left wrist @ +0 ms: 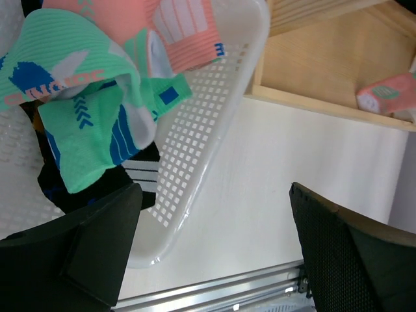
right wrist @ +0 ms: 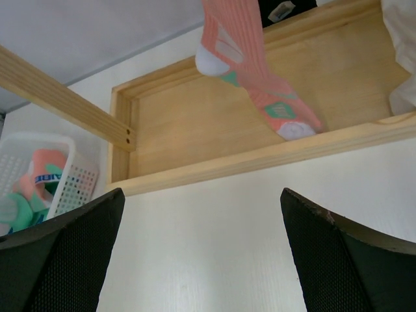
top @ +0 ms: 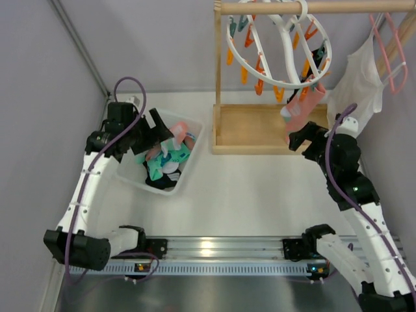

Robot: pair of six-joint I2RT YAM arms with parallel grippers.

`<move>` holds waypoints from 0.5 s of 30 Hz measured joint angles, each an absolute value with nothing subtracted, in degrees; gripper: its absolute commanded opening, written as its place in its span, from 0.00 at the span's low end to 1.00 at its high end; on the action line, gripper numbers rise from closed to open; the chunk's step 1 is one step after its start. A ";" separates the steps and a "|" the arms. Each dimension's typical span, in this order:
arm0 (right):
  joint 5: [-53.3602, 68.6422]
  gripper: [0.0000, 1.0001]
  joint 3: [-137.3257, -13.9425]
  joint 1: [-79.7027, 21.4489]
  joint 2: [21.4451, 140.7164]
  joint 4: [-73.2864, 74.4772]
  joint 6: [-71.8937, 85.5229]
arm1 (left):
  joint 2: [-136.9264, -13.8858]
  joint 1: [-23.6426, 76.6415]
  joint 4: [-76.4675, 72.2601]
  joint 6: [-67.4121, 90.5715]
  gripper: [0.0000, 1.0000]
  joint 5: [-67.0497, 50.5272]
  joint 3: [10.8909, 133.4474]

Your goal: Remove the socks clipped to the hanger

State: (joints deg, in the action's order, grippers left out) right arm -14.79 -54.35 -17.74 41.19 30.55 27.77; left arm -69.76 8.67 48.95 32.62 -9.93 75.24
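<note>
Up at the far right, the hanger (top: 279, 49) hangs from the wooden rail (top: 325, 6) with a pink sock (right wrist: 250, 71) clipped to it, its toe reaching down to the wooden tray (right wrist: 195, 123). Your right gripper (right wrist: 201, 214) sits just on the near side of that sock, fingers spread wide and empty. On the left, your left gripper (left wrist: 214, 221) hovers over the white basket (left wrist: 214, 117), also wide open and holding nothing. Teal, pink and black socks (left wrist: 84, 110) lie in the basket.

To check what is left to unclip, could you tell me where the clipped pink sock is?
The pink sock hangs on the right of the top view, from the lower rim of the hanger, over the wooden tray, beyond the right gripper.
</note>
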 measured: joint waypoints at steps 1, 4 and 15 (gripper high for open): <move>-11.70 0.99 -52.27 -14.61 41.47 27.99 28.14 | -68.64 8.67 49.34 32.60 0.99 -10.44 75.48; -5.30 1.00 -45.74 -5.96 42.22 21.17 28.73 | -64.60 9.69 50.57 31.92 0.99 -11.64 77.65; 6.96 0.99 -31.81 5.65 55.13 -10.76 23.00 | -58.15 12.91 50.85 29.89 0.99 -15.68 79.18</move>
